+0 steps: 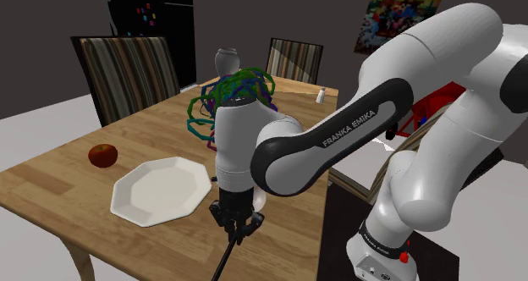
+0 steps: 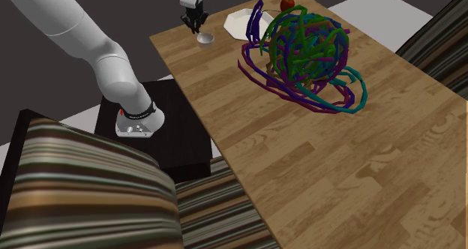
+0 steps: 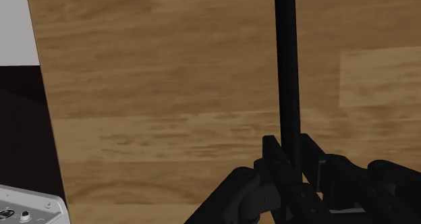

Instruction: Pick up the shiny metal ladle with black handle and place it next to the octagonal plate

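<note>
We have the black two-finger gripper [image 1: 235, 227] clamped on the shiny metal ladle with the thin black handle [image 3: 286, 67]. In the wrist view the fingers clasp the rod between them, and it runs on away from them over bare wood. The gripper hangs over the wooden tabletop [image 1: 59, 182] near the edge closest to the black box stand [image 2: 176, 139], just beside the white octagonal plate [image 1: 161, 190]. In the second exterior view the ladle's bowl sits under the fingers, near the plate's rim, though we cannot tell whether it touches the wood. We judge this to be the placing step. To do it well we should lower straight down until the tabletop bears both bowl and handle, stay off the plate's rim and inside the edge, and only then part the fingers.
</note>
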{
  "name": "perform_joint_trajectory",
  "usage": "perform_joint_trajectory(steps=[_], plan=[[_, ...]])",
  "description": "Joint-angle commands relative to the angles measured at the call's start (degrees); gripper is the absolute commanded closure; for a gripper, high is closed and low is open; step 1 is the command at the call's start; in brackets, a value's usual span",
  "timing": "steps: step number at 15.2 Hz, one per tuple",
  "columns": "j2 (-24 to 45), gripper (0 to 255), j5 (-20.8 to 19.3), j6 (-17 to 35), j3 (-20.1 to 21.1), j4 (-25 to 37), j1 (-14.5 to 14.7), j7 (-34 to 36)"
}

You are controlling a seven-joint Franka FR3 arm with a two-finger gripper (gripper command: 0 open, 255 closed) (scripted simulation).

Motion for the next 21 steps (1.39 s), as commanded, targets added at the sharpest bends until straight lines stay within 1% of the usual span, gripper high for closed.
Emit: perform_joint_trajectory(steps=[1,9,10,15,19,21], plan=[[1.24,255,-0.34,1.86,0.26,-0.66,-0.05,0.13],[1.24,255,-0.34,1.86,0.25,-0.66,-0.04,0.13],[1.24,0,-0.34,1.86,0.25,-0.66,-0.04,0.13],[1.24,0,-0.34,1.86,0.25,-0.66,-0.04,0.13],[-3.17,0,0.32,-6.29,-1.29,3.19,-0.43,-0.78],[-3.18,0,0.32,-6.29,-1.31,3.18,-0.41,-0.78]])
